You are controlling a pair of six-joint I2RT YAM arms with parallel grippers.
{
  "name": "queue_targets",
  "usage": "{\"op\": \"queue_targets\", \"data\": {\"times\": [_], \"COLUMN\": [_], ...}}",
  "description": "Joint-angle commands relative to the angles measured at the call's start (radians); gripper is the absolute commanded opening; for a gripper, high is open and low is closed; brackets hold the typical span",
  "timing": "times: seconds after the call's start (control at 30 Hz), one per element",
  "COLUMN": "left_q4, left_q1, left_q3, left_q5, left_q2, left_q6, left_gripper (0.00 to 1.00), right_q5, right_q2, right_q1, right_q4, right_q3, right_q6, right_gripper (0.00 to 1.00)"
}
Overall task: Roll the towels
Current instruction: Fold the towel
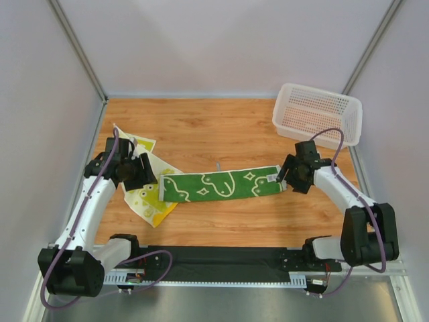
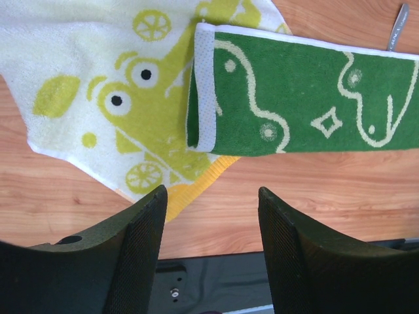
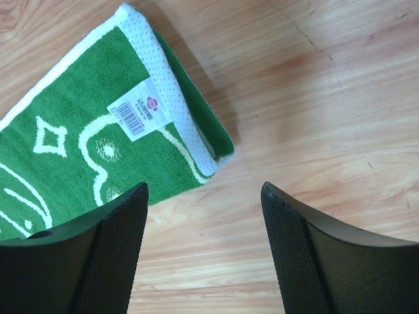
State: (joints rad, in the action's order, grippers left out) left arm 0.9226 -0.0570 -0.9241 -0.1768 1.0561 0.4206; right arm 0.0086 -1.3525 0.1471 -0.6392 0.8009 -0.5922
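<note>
Green towel (image 1: 220,184) | flat between left jaws and right jaws | both spread

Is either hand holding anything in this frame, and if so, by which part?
Nothing is held. The left hand and right hand are both open and empty, one near each end of the green towel lying on the table.

Cannot read print on the label (image 3: 139,110). Cannot see the yellow towel (image 1: 149,201) where the green towel (image 1: 221,184) overlaps.
</note>
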Motion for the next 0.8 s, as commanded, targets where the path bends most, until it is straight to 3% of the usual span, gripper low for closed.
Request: {"op": "queue_targets", "data": {"times": [0.0,0.13,0.77], "left_q4": [-0.011,-0.011,-0.011], "left_q1": [-0.003,-0.003,-0.003], "left_q3": [-0.009,-0.007,-0.007], "left_q5": [0.0,0.002,0.007], "left_q2": [-0.008,-0.013,-0.007], "left_q6": [-0.009,-0.008,-0.008], "left_gripper": [0.65,0.65,0.65], "right_q5": [0.007,-0.047,-0.067], "right_q2": [0.064,0.062,-0.12], "right_q1": [-0.009,-0.012,-0.076], "right_q4": [-0.002,0.035,0.199], "right_q3": [-0.035,-0.08,-0.092], "right_q6": [0.017,-0.006,-0.024], "right_gripper": [0.72,0.7,0.47]}}
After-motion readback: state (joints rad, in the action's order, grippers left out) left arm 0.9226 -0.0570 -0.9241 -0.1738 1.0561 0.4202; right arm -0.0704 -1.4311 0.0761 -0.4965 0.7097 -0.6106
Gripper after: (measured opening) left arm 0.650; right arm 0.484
